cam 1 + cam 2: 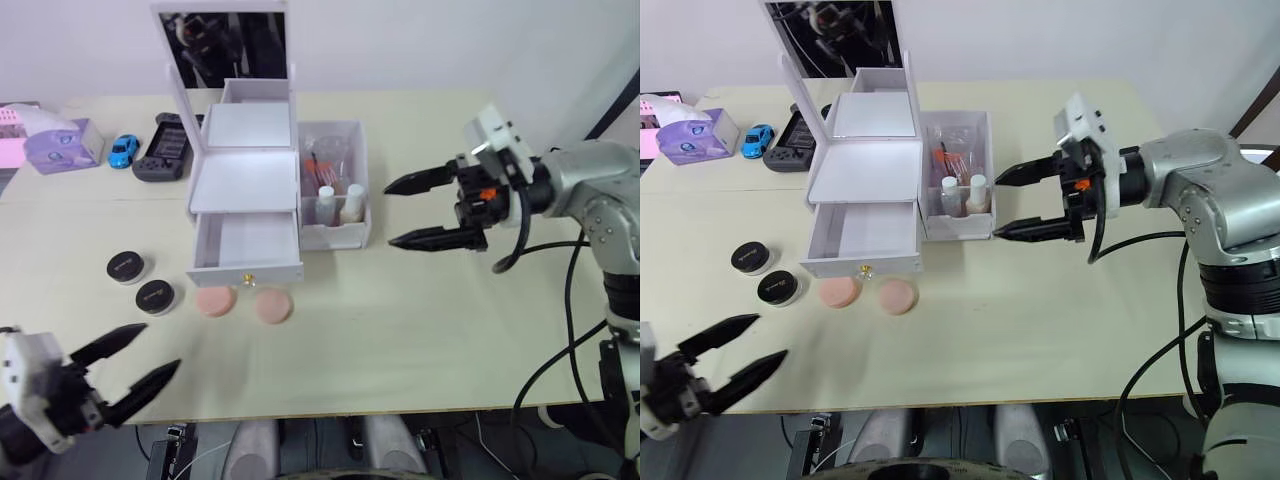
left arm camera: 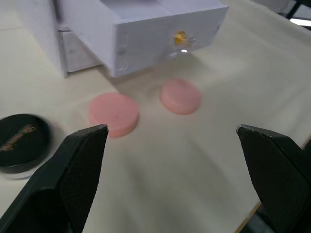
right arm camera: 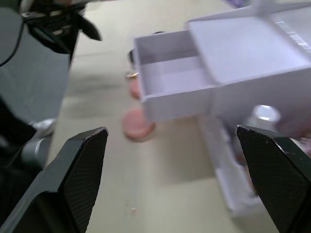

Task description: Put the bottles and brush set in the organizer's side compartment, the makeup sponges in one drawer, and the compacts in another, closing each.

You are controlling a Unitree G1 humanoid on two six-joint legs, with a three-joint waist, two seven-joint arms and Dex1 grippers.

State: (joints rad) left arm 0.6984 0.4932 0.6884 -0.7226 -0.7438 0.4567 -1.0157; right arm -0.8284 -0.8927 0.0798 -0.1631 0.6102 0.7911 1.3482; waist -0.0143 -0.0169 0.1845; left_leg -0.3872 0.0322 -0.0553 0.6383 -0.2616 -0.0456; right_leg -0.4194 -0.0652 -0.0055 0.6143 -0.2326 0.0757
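2 makeup sponges (image 1: pixel 244 304) lie before the organizer's (image 1: pixel 245 190) open drawer (image 1: pixel 247 248).

**Open drawer seen past spread black fingers**

The right gripper (image 3: pixel 172 179) holds its two fingers (image 3: pixel 77 170) wide apart. Between them stands the white organizer (image 3: pixel 243 63) with its upper drawer (image 3: pixel 170 80) pulled out and a gold knob (image 3: pixel 130 75) showing. A pink makeup sponge (image 3: pixel 137 125) lies on the beige table (image 3: pixel 160 194) just beside the drawer; a second is partly hidden behind it. A white-capped bottle (image 3: pixel 265 114) shows in the side compartment (image 3: pixel 228 170).
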